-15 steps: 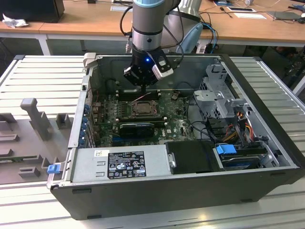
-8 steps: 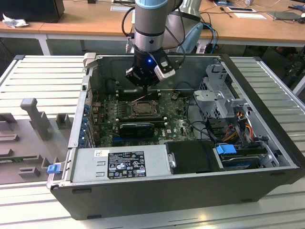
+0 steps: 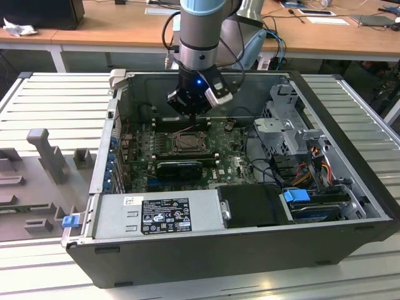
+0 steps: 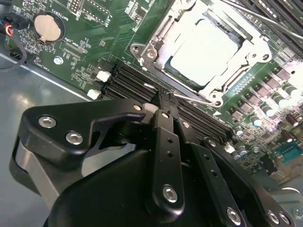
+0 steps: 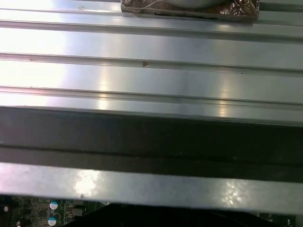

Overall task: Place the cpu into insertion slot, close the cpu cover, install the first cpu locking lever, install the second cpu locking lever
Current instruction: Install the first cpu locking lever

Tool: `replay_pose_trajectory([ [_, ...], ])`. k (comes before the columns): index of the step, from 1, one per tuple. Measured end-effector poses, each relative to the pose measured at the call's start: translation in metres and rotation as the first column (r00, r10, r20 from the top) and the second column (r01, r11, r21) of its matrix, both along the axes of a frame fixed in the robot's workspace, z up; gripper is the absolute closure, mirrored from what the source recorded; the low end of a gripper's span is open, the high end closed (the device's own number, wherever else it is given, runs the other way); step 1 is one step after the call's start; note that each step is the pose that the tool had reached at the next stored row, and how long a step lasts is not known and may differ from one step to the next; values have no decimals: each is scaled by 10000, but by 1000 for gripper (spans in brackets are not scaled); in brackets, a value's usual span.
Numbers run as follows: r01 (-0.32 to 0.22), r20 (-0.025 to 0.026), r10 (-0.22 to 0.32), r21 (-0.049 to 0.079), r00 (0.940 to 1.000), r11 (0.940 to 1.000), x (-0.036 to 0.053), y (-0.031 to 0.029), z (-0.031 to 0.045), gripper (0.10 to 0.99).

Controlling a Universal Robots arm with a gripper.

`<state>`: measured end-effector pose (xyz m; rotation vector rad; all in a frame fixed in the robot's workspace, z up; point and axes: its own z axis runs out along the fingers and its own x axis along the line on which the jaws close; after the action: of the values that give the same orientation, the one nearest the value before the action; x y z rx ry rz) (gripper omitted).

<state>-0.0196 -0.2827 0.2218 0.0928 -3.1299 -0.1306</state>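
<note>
Silver cpu cover (image 4: 258, 45) lies closed over the cpu (image 4: 206, 49); the gripper (image 4: 165, 101), fingers together and empty, nears a lever (image 4: 191, 98) and could slip off.

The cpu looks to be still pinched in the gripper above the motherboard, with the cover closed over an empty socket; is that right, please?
Not quite. In the second wrist view the cpu already sits in the insertion slot, with the cpu cover closed around it. The gripper is above the motherboard, beside the socket.
</note>
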Motion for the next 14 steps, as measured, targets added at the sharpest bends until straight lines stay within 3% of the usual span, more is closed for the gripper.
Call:
replay_pose_trajectory([
  [14,-149,1,149,1,9999,9999,65,3,-124,980],
])
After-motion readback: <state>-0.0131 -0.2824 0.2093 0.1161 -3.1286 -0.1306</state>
